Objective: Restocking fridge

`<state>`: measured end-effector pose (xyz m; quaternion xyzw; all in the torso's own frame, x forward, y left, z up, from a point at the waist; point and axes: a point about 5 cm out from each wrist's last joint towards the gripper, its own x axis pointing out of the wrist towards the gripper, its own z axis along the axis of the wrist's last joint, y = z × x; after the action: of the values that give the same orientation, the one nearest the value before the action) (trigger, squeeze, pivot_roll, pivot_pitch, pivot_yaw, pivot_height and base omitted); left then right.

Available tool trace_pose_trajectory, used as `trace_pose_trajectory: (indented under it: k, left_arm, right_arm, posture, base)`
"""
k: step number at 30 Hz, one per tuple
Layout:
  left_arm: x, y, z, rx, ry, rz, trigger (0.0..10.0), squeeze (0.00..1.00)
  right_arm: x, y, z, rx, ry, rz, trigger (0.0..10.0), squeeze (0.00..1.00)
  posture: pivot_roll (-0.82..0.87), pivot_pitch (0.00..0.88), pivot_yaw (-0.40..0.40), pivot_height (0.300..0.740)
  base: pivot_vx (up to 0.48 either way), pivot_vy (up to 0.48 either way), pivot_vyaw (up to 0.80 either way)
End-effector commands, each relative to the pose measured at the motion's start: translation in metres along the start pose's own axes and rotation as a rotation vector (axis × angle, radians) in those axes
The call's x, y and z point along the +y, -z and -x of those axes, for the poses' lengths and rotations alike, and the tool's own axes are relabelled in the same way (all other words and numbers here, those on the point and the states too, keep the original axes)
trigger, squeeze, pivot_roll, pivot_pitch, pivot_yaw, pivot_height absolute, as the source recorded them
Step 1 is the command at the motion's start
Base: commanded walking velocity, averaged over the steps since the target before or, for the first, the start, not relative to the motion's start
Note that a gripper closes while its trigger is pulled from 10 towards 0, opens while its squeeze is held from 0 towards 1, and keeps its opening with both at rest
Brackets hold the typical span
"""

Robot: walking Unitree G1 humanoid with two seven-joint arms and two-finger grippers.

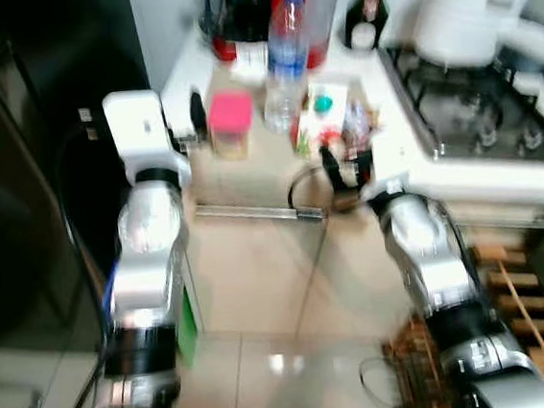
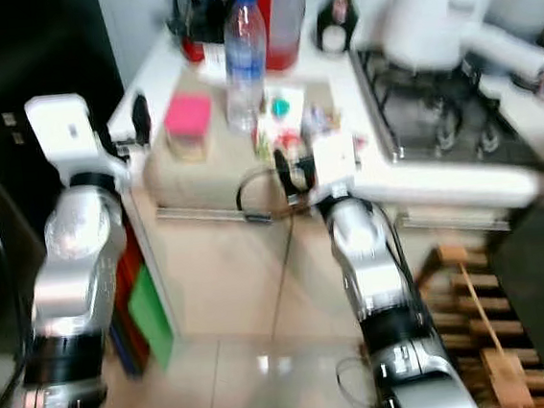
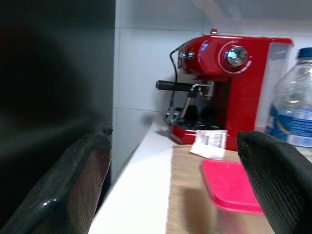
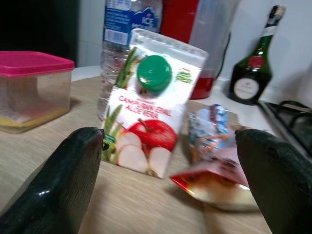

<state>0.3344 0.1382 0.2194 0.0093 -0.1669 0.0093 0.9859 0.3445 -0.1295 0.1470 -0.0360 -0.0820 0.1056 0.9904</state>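
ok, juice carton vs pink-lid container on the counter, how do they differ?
The juice carton is opaque printed card with a small green screw cap; the pink-lid container is a clear tub under a wide flat lid. The carton is taller, the container squat. Both stand upright on the wooden board, ungripped.

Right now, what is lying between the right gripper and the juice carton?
Nothing: in the right wrist view, bare wooden board lies between the open right gripper and the juice carton. A crumpled snack packet lies beside the carton.
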Motion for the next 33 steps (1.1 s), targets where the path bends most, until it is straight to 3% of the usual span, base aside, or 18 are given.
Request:
trace_pose_trajectory:
  k: [1, 7, 13, 17, 20, 27, 31, 33]
  left_arm:
    - [-0.009, -0.003, -0.003, -0.011, 0.044, 0.003, 10.0, 0.0]
    - [-0.009, 0.004, -0.019, 0.05, 0.132, -0.047, 10.0, 0.0]
    - [0.015, 0.006, -0.048, 0.115, 0.044, -0.046, 10.0, 0.0]
    - [0.019, -0.003, -0.062, 0.109, 0.027, 0.001, 10.0, 0.0]
    - [0.014, -0.016, -0.079, 0.091, 0.058, 0.058, 10.0, 0.0]
    - [0.006, -0.02, -0.086, 0.092, 0.103, 0.087, 10.0, 0.0]
    - [-0.012, -0.02, -0.095, 0.136, 0.165, 0.127, 10.0, 0.0]
    - [-0.013, -0.018, -0.096, 0.15, 0.167, 0.124, 10.0, 0.0]
  right_arm:
    - [-0.007, -0.003, 0.002, -0.012, 0.028, 0.004, 10.0, 0.0]
    - [-0.017, -0.01, 0.012, -0.049, 0.085, 0.012, 10.0, 0.0]
    - [-0.025, -0.01, 0.04, -0.041, 0.104, 0.047, 10.0, 0.0]
    - [-0.025, -0.009, 0.058, -0.017, 0.126, 0.044, 10.0, 0.0]
    - [-0.017, -0.009, 0.078, 0.009, 0.116, 0.053, 10.0, 0.0]
    - [-0.013, -0.009, 0.095, 0.038, 0.134, 0.044, 10.0, 0.0]
    - [-0.014, -0.012, 0.113, 0.077, 0.171, 0.045, 10.0, 0.0]
    - [-0.014, -0.013, 0.116, 0.082, 0.177, 0.045, 10.0, 0.0]
  posture:
    - [-0.03, 0.0, -0.058, 0.74]
    - [-0.03, 0.0, -0.044, 0.74]
    - [-0.08, 0.0, -0.024, 0.74]
    - [-0.11, 0.017, -0.011, 0.74]
    - [-0.14, 0.066, 0.011, 0.74]
    - [-0.18, 0.122, 0.034, 0.74]
    - [-0.21, 0.163, 0.061, 0.74]
    - [-0.21, 0.166, 0.062, 0.74]
  base:
    - [0.0, 0.0, 0.0]
    - [0.0, 0.0, 0.0]
    - [0.0, 0.0, 0.0]
    - [0.0, 0.0, 0.0]
    - [0.0, 0.0, 0.0]
    - [0.0, 0.0, 0.0]
    - [0.0, 0.0, 0.0]
    - [0.0, 0.0, 0.0]
